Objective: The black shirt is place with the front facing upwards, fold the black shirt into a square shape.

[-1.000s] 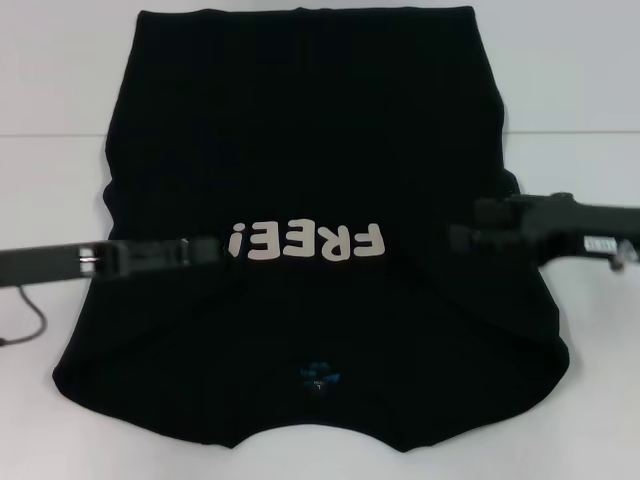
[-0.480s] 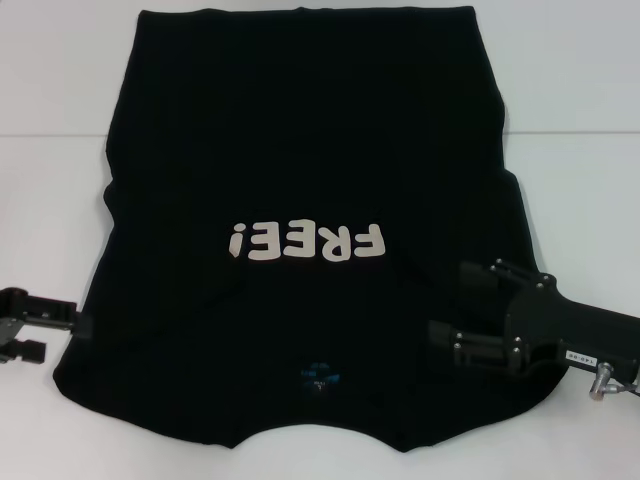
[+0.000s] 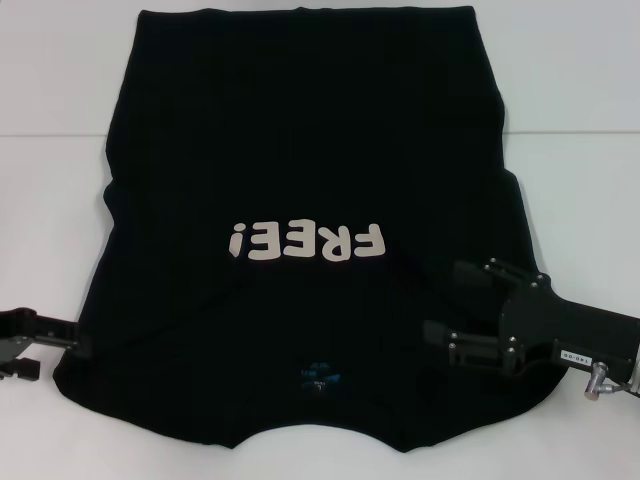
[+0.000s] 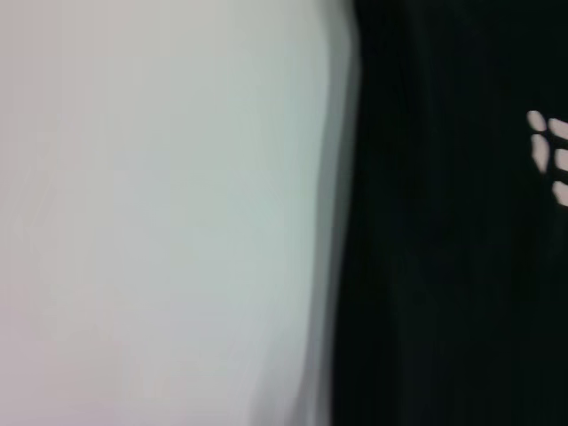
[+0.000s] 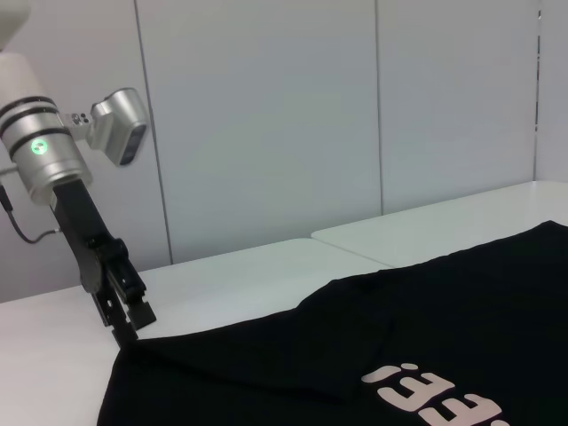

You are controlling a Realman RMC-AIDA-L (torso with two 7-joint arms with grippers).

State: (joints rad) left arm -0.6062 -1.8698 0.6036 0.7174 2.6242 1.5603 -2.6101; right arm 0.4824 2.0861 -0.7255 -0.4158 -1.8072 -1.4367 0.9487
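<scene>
Showing the black shirt (image 4: 453, 266) lying flat on the white table (image 4: 160, 213), its blurred edge running beside the bare tabletop, with a few cream letter parts (image 4: 548, 151) printed on the cloth, well away from that edge

The left gripper (image 3: 68, 340) sits low at the robot's left side. The right gripper (image 3: 447, 302) reaches inward from the right, fingers parted.

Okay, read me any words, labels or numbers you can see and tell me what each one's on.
"FREE!": cream block letters on the black shirt, seen upside down in the head view.
Blue neck label: too small to read.
White sticker on the right gripper: unreadable.
</scene>
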